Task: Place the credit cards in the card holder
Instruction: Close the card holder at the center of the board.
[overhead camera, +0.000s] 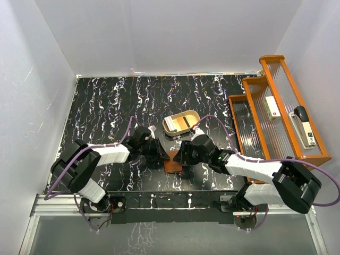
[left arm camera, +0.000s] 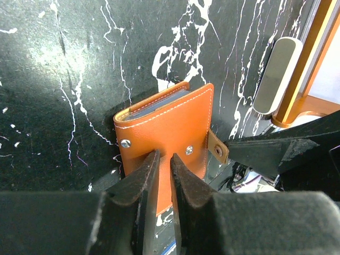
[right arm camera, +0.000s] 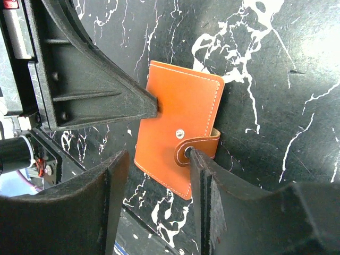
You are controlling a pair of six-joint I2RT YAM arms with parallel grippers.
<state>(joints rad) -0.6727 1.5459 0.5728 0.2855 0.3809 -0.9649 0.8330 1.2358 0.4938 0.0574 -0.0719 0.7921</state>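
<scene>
The card holder [overhead camera: 172, 162] is a brown leather wallet lying closed on the black marbled table between the two arms. In the left wrist view [left arm camera: 170, 125] grey-blue lining shows at its far edge, and its snap strap sticks out to the right. My left gripper [left arm camera: 164, 156] has its jaws almost together, with the tips resting on the wallet's cover; in the top view it [overhead camera: 162, 154] is at the wallet's left side. My right gripper [right arm camera: 158, 153] is open over the wallet [right arm camera: 180, 109], with its right fingertip [right arm camera: 197, 159] touching the strap's snap. No credit card shows clearly.
A tan oval tray [overhead camera: 171, 130] behind the wallet holds something flat and pale with a dark stripe. An orange tiered rack [overhead camera: 276, 114] at the right holds a small white box and a stapler-like object. White walls enclose the table. A pale oblong object [left arm camera: 276, 74] stands at the upper right.
</scene>
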